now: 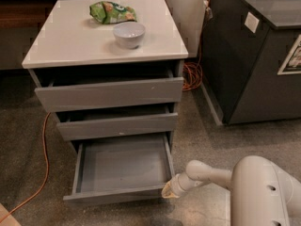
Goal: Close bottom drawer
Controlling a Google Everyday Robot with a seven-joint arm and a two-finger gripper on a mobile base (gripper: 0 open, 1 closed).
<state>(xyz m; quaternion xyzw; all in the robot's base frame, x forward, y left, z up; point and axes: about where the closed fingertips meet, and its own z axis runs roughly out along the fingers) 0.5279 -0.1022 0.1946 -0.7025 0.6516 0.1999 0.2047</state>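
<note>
The bottom drawer [123, 167] of the white-topped cabinet [70, 41] stands pulled far out, its wide shallow grey tray bare. Its flat grey front [113, 195] faces the lower edge of the view. My gripper [168, 190] is at the end of the white arm [207, 173], low by the floor, at the right end of the drawer's front. The middle drawer [117, 125] and the top drawer [109, 93] stand slightly out.
A white bowl [129, 34] and a green snack bag [113, 11] sit on the cabinet top. A dark grey bin unit [254, 55] stands to the right. An orange cable [45, 168] runs along the floor at the left and behind the cabinet.
</note>
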